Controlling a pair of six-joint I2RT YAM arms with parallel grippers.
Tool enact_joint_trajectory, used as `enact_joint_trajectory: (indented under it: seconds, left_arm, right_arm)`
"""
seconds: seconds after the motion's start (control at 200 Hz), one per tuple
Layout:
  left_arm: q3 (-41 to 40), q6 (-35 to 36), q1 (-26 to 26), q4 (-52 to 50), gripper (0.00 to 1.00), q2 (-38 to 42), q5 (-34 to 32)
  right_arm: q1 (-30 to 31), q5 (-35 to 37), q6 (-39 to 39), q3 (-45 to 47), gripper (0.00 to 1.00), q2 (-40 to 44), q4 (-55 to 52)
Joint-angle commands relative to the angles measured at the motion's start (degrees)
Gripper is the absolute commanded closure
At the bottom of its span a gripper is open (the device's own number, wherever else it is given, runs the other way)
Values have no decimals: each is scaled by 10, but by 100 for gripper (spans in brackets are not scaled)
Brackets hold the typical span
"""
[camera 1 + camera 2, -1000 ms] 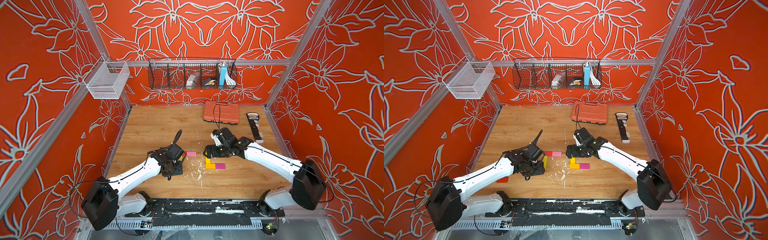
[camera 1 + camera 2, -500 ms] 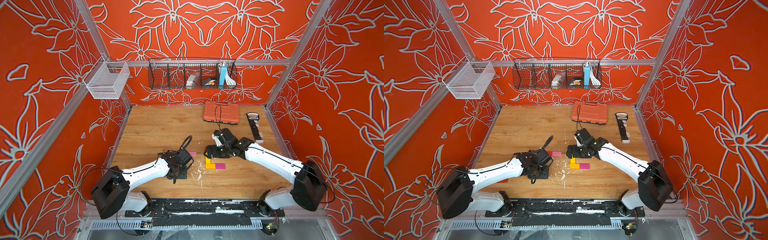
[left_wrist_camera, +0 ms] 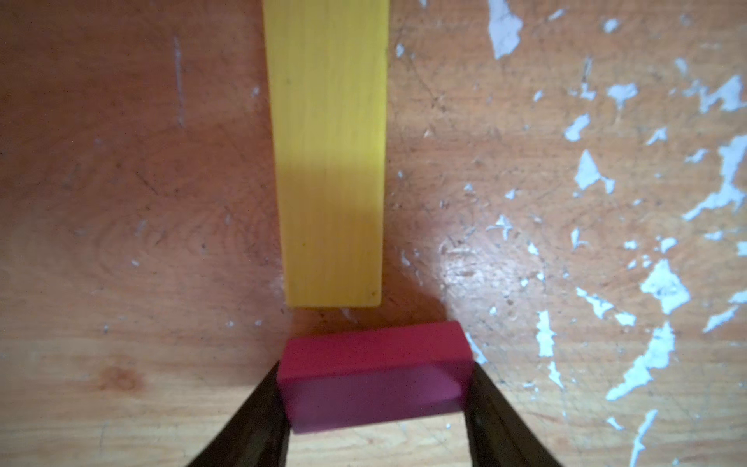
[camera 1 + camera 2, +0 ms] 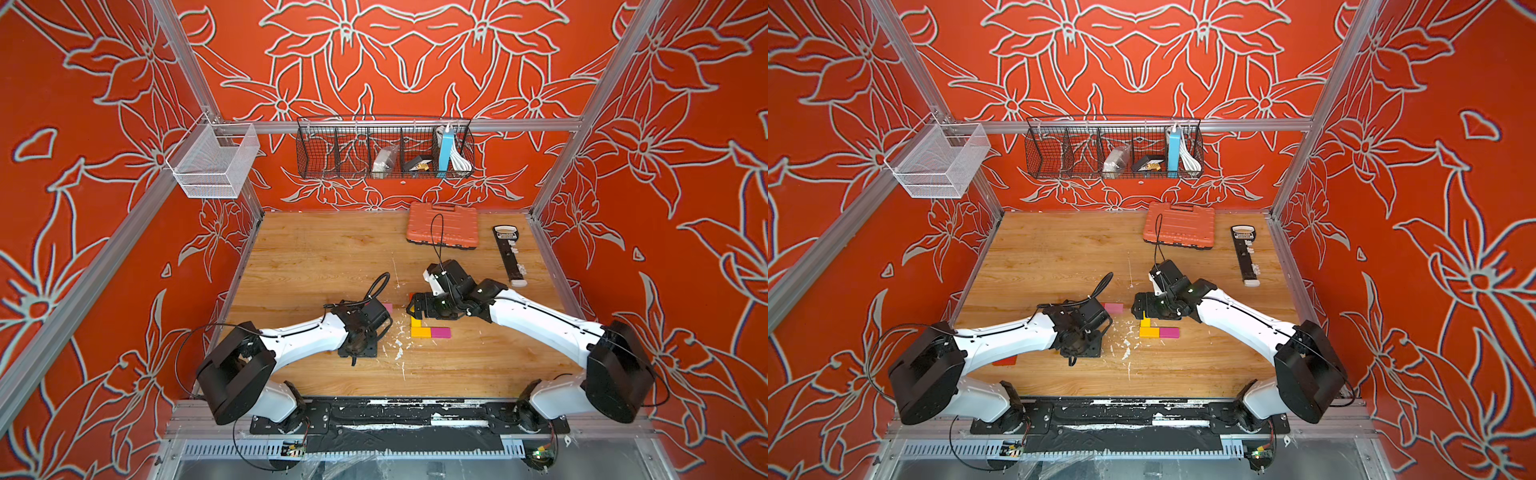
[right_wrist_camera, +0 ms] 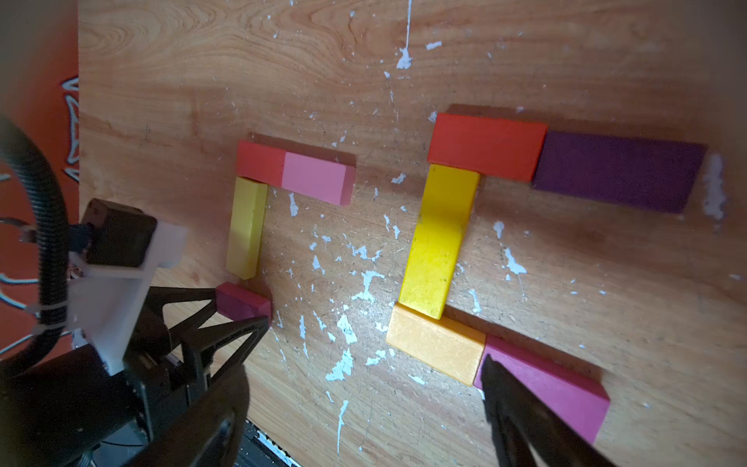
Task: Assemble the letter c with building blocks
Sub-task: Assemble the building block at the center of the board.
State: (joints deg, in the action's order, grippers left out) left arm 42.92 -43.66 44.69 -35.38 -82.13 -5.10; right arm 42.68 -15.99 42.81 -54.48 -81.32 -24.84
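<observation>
My left gripper (image 3: 374, 380) is shut on a magenta block (image 3: 372, 356), held just off the end of a yellow bar (image 3: 329, 153). In the right wrist view that bar (image 5: 245, 228) runs up to a red block (image 5: 258, 161) and a pink block (image 5: 317, 178). Beside them lies a set of building blocks: red (image 5: 485, 145), purple (image 5: 618, 172), yellow (image 5: 438, 242), orange (image 5: 434, 347) and magenta (image 5: 541, 380). My right gripper (image 5: 364, 424) hovers open over that set with nothing between its fingers. In both top views the grippers (image 4: 357, 345) (image 4: 1142, 307) hide most of the blocks.
A large orange ribbed tool case (image 4: 442, 226) and a black bar-shaped tool (image 4: 509, 253) lie at the back right. One red block (image 4: 1005, 360) lies under my left arm. A wire basket (image 4: 384, 151) and a white mesh bin (image 4: 214, 162) hang on the walls.
My left arm has swung right and toward the front edge, carrying the magenta block to the yellow bar's end. The right arm has not moved.
</observation>
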Motion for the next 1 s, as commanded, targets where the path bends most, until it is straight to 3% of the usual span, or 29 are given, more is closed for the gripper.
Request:
enact_joint_trajectory:
  seconds: [0.0, 0.28, 0.996]
  left_arm:
    - [9, 13, 4, 2, 39, -10, -6]
    - [7, 19, 3, 7, 39, -17, -5]
    - [-3, 28, 1, 6, 39, -23, -1]
  right_arm:
    - [3, -11, 44, 37, 8, 24, 54]
    - [22, 19, 97, 122, 8, 64, 141]
    - [48, 38, 93, 135, 8, 11, 197]
